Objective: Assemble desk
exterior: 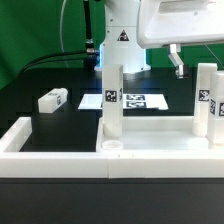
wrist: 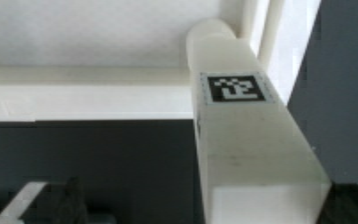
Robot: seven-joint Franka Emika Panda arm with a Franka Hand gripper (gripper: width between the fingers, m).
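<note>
Hand (exterior: pixel 177 62): hangs high toward the exterior view's right, under the white arm. Sits above the nearer standing post at the right and does not touch it. Grips nothing (fingertips dark and small from here, so the gap is hard to read).

Tabletop slab (exterior: pixel 160 142): lies flat and low at the front of the black surface (exterior: pixel 60 118), just behind the border wall (exterior: pixel 50 155). Has a round hole (exterior: pixel 113 146) at the end toward the exterior view's left.

Middle leg post (exterior: pixel 113 110): stands upright just behind that hole, tag facing the camera.

Right-hand leg post (exterior: pixel 207 105): upright too, at the slab's far end, also tagged.

Loose leg post (exterior: pixel 52 99): lies on its side, well apart, toward the exterior view's left.

Marker board (exterior: pixel 145 101): flat on the surface behind the middle leg post.

Wrist view. Looks down along one upright leg post (wrist: pixel 256 150) (the nearer one at the right), with a tag (wrist: pixel 238 87) near its top. Shows a white ledge (wrist: pixel 78 88) running across beside it, touching the post. Catches both dark fingers (wrist: pixel 43 203), one on each side of the post: jaws spread wide, the post's top end showing between them.
</note>
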